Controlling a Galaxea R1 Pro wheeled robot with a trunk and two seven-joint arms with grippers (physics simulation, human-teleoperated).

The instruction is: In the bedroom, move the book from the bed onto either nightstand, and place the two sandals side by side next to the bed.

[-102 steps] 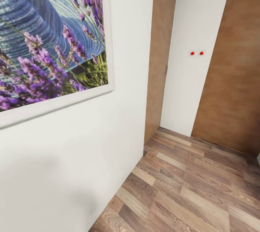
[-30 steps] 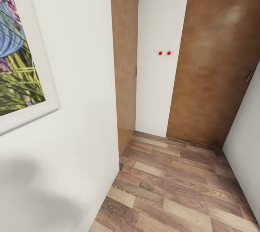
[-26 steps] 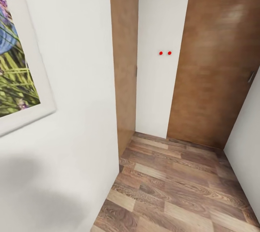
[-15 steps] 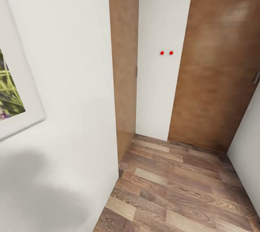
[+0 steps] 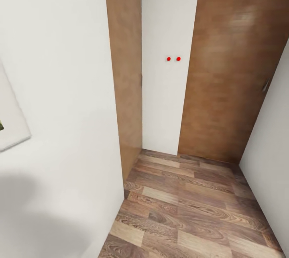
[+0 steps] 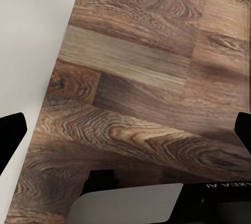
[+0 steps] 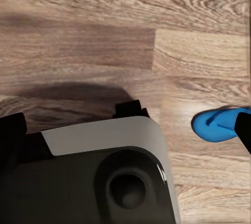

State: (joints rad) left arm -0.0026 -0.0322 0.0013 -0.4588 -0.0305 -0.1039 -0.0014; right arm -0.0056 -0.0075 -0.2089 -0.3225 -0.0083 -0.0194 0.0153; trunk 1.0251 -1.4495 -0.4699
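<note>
Ahead, a narrow passage — smooth white walls point(image 5: 64, 69), two brown wooden doors point(image 5: 228, 69), grained plank floor point(image 5: 188, 210). My right gripper point(image 7: 130, 130) hangs spread wide and empty over the planks; one bright blue sandal point(image 7: 217, 125), its rounded end showing, lies just beside its finger point(image 7: 244, 130). My left gripper point(image 6: 125, 130) is likewise agape — nothing held.
</note>
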